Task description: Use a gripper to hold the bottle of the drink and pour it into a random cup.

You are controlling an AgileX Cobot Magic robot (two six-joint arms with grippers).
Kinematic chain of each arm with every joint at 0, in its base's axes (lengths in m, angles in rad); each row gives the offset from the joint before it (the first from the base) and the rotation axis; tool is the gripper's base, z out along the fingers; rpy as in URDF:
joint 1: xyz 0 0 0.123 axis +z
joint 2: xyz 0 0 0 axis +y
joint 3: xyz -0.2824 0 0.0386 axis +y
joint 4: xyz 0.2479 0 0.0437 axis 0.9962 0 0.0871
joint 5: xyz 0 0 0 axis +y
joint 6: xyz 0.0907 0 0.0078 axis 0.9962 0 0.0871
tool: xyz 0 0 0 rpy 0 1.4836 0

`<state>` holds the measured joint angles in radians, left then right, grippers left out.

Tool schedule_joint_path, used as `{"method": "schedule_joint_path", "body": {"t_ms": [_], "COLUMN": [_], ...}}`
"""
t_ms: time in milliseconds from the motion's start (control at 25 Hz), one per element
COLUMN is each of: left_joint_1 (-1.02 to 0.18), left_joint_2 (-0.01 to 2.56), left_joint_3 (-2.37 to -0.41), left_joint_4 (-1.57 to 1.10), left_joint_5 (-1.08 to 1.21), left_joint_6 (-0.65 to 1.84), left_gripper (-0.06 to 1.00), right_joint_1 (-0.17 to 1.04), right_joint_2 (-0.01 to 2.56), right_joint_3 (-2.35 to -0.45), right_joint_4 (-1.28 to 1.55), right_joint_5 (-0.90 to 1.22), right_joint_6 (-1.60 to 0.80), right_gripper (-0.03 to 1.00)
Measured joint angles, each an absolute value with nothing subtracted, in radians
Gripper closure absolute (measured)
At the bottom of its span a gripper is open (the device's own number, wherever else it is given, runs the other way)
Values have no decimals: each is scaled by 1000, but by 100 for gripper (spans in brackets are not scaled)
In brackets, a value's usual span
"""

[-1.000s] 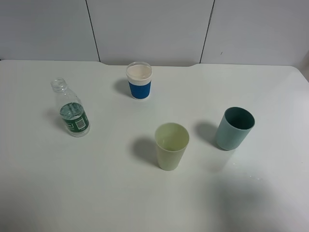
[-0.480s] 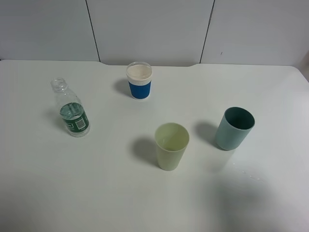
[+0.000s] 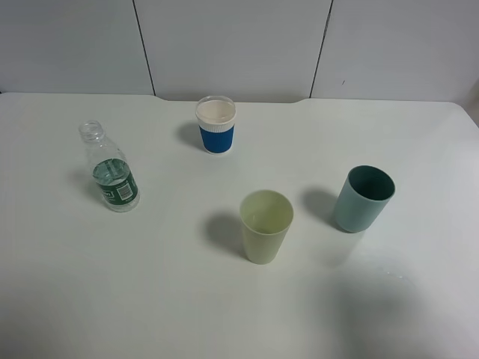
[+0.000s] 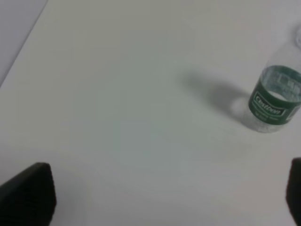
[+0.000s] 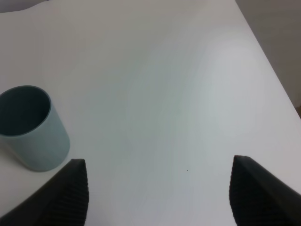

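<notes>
The small clear plastic bottle with a green label (image 3: 111, 170) stands upright and uncapped at the left of the white desk (image 3: 150, 284), well apart from the tall pale yellow-green plastic cup (image 3: 266, 226) near the middle. A teal cup (image 3: 363, 198) stands right of that cup, and a short blue cup with a white rim (image 3: 215, 124) stands toward the back. The left hand (image 4: 164, 197) and right hand (image 5: 157, 193) both gape wide over bare desk, gripping nothing.

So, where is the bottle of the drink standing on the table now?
In the exterior high view the bottle of the drink stands upright on the left side of the white table, left of and nearer than the blue cup, apart from everything.
</notes>
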<state>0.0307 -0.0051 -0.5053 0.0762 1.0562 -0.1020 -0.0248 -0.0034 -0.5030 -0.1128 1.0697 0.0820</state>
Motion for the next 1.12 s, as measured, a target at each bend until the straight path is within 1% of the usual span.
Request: {"method": "schedule_joint_path", "body": {"t_ms": [1120], "left_joint_1": [31], "left_joint_2": [-5], "left_joint_3": [-505], "left_joint_4": [76], "left_joint_5": [1056], "left_joint_6": [-102], "left_gripper": [-5], "right_joint_1": [-25], "right_joint_2": [-3], "right_joint_3": [-503], "right_joint_4": [-113], "right_joint_5": [1070], "right_joint_6": [82], "right_gripper": [33]}}
